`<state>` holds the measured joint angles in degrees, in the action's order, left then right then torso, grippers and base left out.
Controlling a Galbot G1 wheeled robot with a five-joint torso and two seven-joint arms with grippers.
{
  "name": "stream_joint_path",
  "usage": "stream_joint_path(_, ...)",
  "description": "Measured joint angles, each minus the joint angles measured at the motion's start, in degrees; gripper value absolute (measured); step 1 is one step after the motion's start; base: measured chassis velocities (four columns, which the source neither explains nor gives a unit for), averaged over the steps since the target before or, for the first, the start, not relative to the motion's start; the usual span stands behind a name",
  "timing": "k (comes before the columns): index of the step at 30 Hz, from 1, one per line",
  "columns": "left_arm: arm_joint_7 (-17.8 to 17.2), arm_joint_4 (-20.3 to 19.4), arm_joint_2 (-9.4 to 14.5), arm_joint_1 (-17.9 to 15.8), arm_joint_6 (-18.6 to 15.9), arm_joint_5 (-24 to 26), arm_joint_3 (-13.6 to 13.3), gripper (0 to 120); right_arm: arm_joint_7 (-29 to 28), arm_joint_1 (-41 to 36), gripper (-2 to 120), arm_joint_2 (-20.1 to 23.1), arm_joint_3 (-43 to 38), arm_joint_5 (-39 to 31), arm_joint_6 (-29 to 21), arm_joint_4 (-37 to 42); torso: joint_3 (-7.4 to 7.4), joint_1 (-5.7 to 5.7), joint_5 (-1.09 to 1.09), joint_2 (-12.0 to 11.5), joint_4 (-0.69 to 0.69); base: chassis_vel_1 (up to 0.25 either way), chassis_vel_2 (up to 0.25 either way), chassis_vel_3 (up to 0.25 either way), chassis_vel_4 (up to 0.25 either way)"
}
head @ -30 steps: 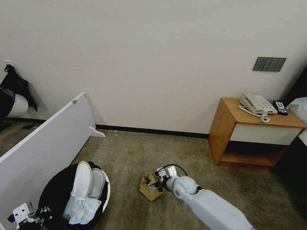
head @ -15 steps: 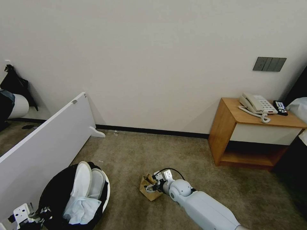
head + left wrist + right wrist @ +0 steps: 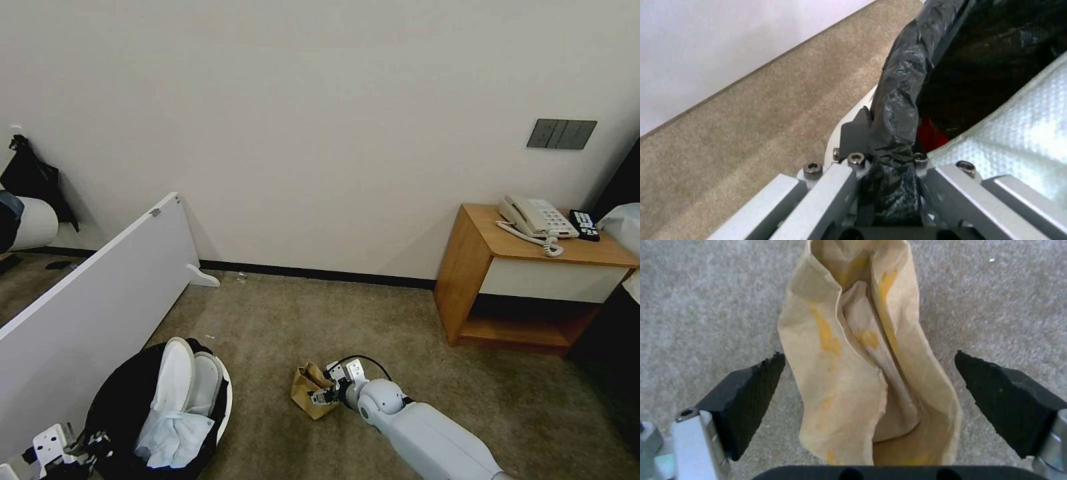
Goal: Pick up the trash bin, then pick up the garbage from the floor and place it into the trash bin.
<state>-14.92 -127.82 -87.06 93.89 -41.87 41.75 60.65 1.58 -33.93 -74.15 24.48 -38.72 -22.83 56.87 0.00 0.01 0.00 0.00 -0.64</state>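
Right gripper (image 3: 869, 400) spread wide, straddling the brown paper bag (image 3: 862, 356) lying on the floor (image 3: 706, 290), pads clear of both sides. For a firm pinch, closing should gather the crumpled walls squarely. Left gripper (image 3: 889, 186) clamps the trash bin (image 3: 223, 400) rim.

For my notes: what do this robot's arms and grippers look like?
The right arm has a smooth pale grey-white shell with a rounded wrist joint and a black cable looping over it. The right gripper has silver metal finger bases carrying black, ribbed wedge pads. The left gripper is silver-grey metal with hex bolts and a white perforated bracket.
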Motion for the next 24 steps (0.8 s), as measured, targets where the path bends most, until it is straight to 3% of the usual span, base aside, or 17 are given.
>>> stream_joint_path(7,0.0,0.0,0.0,0.2,0.0,0.0,0.0,2,1.0,0.0,93,-1.2,0.2,1.6,1.7,-2.9,0.0,0.0,0.0,0.0,0.0,0.0,0.0,0.0,0.0)
stream_joint_path(24,0.3,0.1,0.0,0.0,0.2,-0.4,-0.5,2,1.2,-0.5,32,-0.6,0.0,2.1,2.8,-2.2,0.0,0.0,0.0,0.0,0.0,0.0,0.0,0.0,0.0)
